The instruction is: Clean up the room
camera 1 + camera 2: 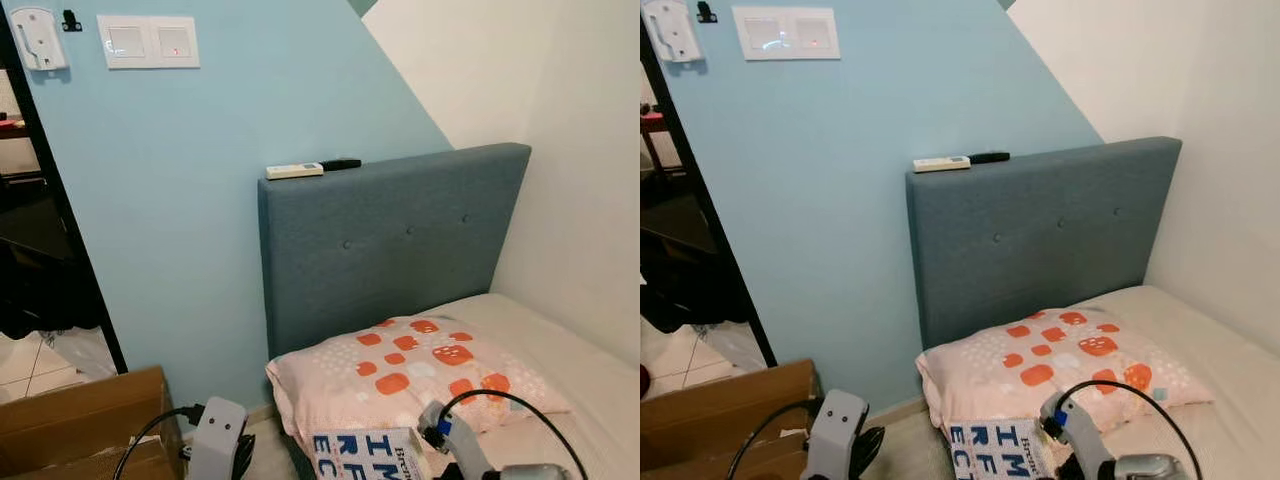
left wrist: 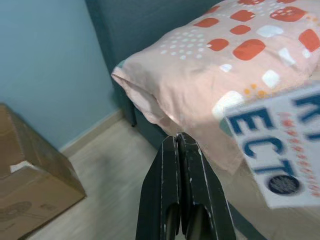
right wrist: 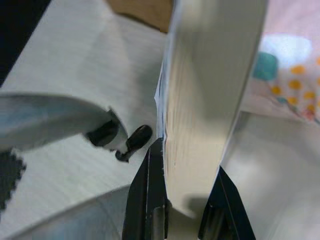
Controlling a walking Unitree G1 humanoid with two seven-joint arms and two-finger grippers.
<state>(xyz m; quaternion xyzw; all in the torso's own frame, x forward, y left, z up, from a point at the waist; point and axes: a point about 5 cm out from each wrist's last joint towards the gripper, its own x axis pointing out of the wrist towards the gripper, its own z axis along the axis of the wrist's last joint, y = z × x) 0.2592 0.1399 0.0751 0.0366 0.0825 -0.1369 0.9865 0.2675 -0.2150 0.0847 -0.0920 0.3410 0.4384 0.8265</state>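
Note:
A thick white book [image 1: 365,455] with big blue letters on its cover is held upright over the near corner of the bed, in front of a pink pillow [image 1: 410,370] with orange and white squares. My right gripper [image 3: 187,165] is shut on the book's [image 3: 210,100] lower edge, one black finger on each cover. My left gripper [image 2: 177,139] is shut with nothing in it. It hangs over the wooden floor beside the bed corner, just short of the pillow [image 2: 220,65] and the book [image 2: 280,145].
The cream mattress [image 1: 575,375] runs right to a white wall. A white remote [image 1: 295,171] and a black one [image 1: 340,164] lie on the grey-blue headboard [image 1: 400,240]. A cardboard box [image 1: 80,420] stands on the floor at left, below a dark doorway [image 1: 30,250].

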